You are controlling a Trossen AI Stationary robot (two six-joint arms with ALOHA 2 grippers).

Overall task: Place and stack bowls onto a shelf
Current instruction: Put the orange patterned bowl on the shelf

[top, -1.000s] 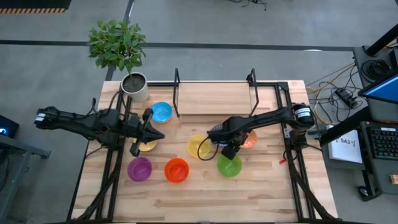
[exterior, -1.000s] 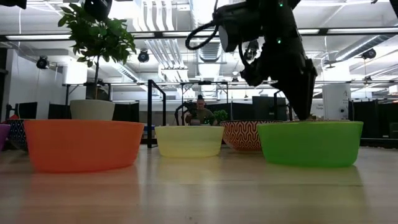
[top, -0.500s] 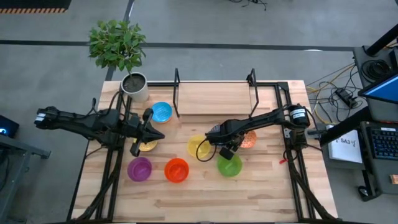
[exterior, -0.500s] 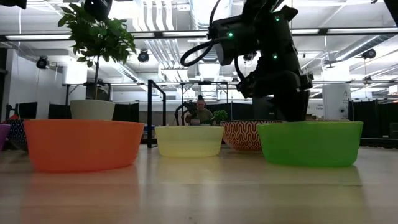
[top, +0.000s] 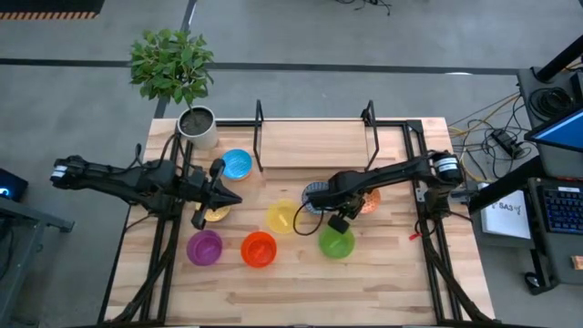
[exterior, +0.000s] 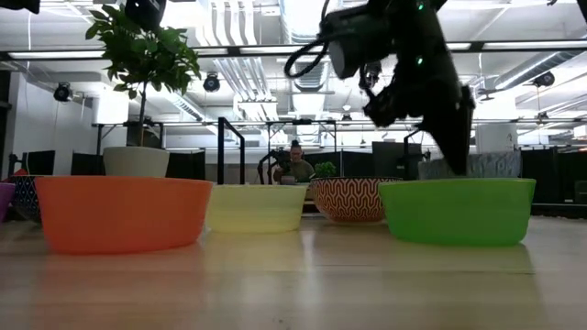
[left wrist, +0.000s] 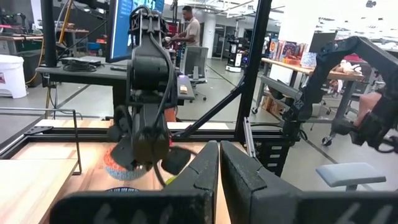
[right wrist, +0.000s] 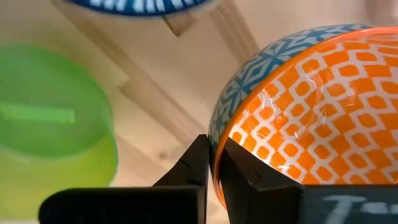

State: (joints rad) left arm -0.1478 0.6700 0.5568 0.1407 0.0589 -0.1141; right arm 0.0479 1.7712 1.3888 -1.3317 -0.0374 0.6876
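Note:
My right gripper [top: 349,204] is shut on the orange patterned bowl [top: 368,202], which is orange inside and blue diamond-patterned outside [right wrist: 249,87]. The blue-white patterned bowl [top: 314,193] stands just left of it. The yellow [top: 282,217], green [top: 335,242], orange-red [top: 259,249], purple [top: 204,247] and light blue [top: 236,164] bowls stand on the table. My left gripper [top: 235,196] waits shut above the table, beside the mustard bowl [top: 216,213]. The shelf [top: 314,141] stands at the far edge. My right gripper [right wrist: 216,168] pinches the orange patterned bowl's rim [right wrist: 216,140], with one finger [right wrist: 242,171] inside the bowl and the other finger [right wrist: 196,165] outside. The fingers slant down toward the table's right. The bowl is tilted; its blue outside [exterior: 481,165] shows above the green bowl, which hides its underside.
A potted plant [top: 198,128] stands at the far left corner. The shelf's black wire uprights [top: 260,137] [top: 369,137] rise at its two ends. A person sits in the room beyond the table [exterior: 295,165]. Bare wood lies along the near edge [top: 301,292].
My right gripper has dipped down behind the green bowl, shut on the orange patterned bowl's rim and risen again, so the bowl's blue outside now shows above the green bowl. The yellow bowl and the patterned bowl beside it have slid a little toward the table's left.

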